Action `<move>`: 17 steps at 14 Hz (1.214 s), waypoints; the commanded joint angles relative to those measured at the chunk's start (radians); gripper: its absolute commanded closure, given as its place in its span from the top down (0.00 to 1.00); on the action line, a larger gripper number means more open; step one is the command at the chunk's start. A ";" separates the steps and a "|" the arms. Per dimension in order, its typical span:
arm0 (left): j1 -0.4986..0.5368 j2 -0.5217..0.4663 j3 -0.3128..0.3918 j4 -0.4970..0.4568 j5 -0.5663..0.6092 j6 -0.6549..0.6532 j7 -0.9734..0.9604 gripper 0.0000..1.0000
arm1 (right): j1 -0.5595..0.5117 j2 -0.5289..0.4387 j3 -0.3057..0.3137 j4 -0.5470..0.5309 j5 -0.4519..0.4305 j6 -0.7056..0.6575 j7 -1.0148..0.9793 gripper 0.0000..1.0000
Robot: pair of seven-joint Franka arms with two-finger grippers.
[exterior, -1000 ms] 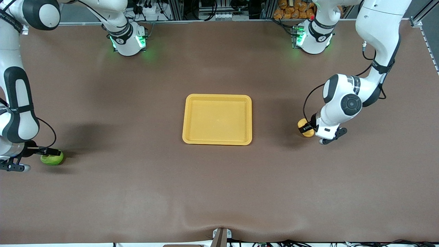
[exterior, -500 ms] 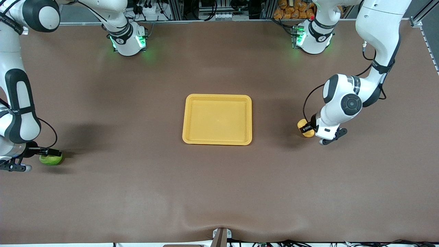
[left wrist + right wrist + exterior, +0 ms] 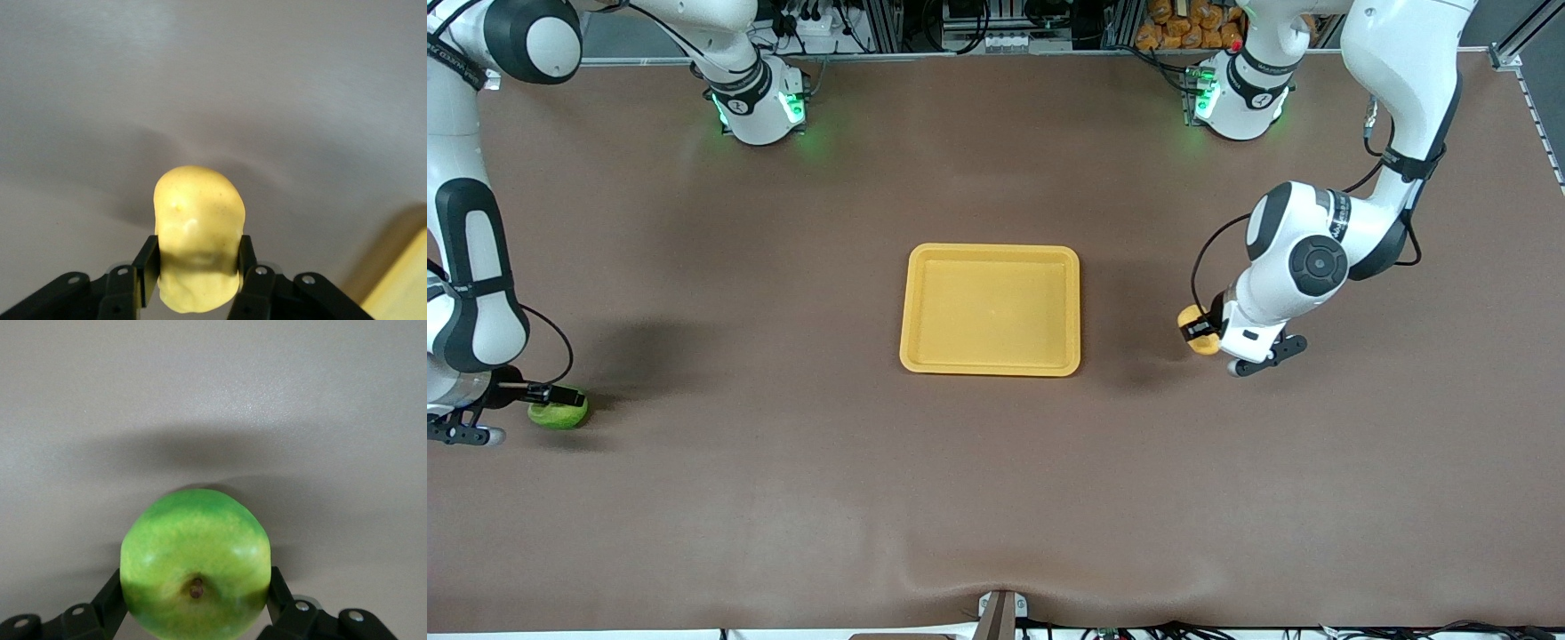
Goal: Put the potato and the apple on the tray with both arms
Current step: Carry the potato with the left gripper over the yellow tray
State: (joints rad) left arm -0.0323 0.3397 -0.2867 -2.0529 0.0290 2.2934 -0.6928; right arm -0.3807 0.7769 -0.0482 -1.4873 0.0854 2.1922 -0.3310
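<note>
Two tools pinch food: left tool (image 3: 1197, 331) holds the potato (image 3: 1199, 330) (near the tray (image 3: 991, 364)), right tool (image 3: 543, 393) squeezes the apple (image 3: 559, 415).

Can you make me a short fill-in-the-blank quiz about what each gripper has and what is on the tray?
1. The left gripper is shut on the ____.
2. The right gripper is shut on the ____.
3. The tray lies between the two fruits and holds ____.
4. The apple lies toward the ____ arm's end of the table.

Missing words: potato; apple; nothing; right
</note>
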 commanded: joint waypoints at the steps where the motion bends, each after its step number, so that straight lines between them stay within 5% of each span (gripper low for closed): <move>1: -0.006 -0.004 -0.047 0.066 0.017 -0.083 -0.019 0.11 | -0.018 0.012 0.018 0.064 0.024 -0.098 -0.013 0.43; 3: -0.030 0.004 -0.078 0.103 0.016 -0.106 -0.016 0.10 | -0.004 0.010 0.018 0.126 0.028 -0.208 0.027 0.61; 4: -0.065 0.005 -0.078 0.108 0.017 -0.107 -0.010 0.10 | 0.006 0.012 0.016 0.148 0.024 -0.266 0.056 0.61; 5: -0.105 0.019 -0.078 0.120 0.019 -0.107 -0.008 0.10 | 0.008 0.012 0.016 0.159 0.024 -0.294 0.067 0.45; 6: -0.141 0.034 -0.074 0.141 0.020 -0.107 -0.010 0.10 | 0.013 0.009 0.016 0.159 0.027 -0.299 0.073 0.42; 8: -0.169 0.054 -0.077 0.172 0.066 -0.107 -0.008 0.10 | 0.017 0.001 0.016 0.159 0.019 -0.325 0.070 0.00; 17: -0.305 0.205 -0.071 0.318 0.126 -0.109 -0.033 0.05 | 0.121 -0.128 0.019 0.159 0.011 -0.615 0.209 0.00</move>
State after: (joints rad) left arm -0.3160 0.5094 -0.3648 -1.7803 0.1283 2.2084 -0.6986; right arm -0.3021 0.7101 -0.0214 -1.3115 0.0992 1.6288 -0.2077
